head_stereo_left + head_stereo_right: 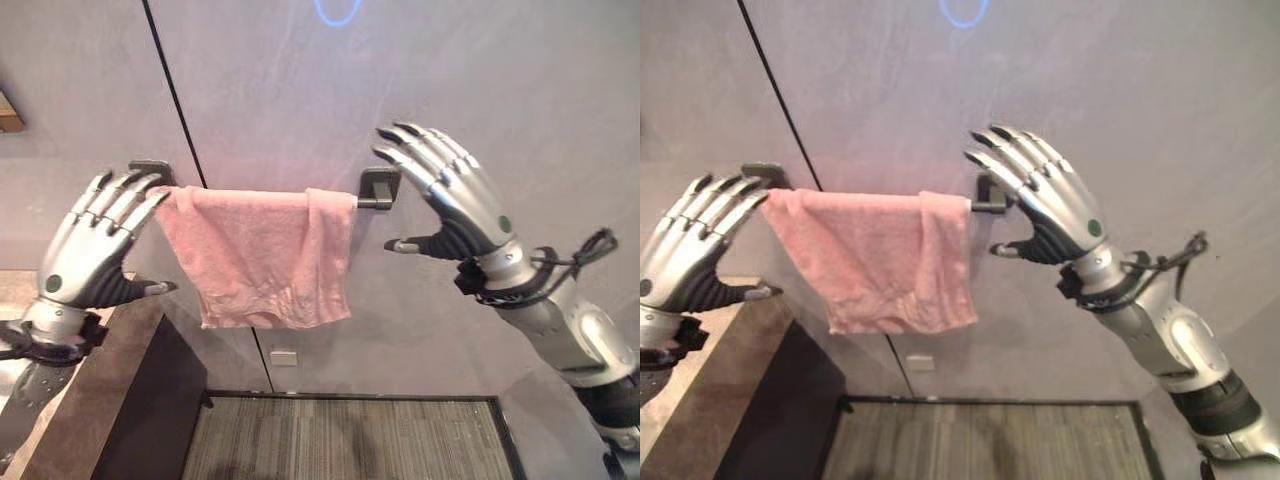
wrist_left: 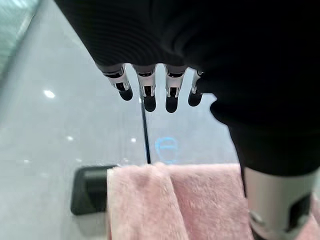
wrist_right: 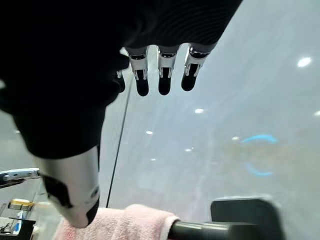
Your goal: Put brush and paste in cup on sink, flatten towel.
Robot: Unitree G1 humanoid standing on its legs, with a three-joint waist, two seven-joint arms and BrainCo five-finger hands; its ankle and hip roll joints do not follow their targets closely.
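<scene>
One pink towel (image 1: 265,255), rumpled, draped over wall rail (image 1: 372,203). Left hand (image 1: 95,240) and right hand (image 1: 450,195), fingers spread, holding nothing, flank its ends, apparently poised for flattening.

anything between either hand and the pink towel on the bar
Nothing visible does. The left hand is open at the towel's left end; the right hand is open by the bar's right bracket, clear air between.

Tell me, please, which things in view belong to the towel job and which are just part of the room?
Belonging to the job:
pink towel, bunched on the rail
towel rail
left hand, open by the towel's left end
right hand, open by the rail's right bracket

Just there:
counter
wall
floor mat
</scene>
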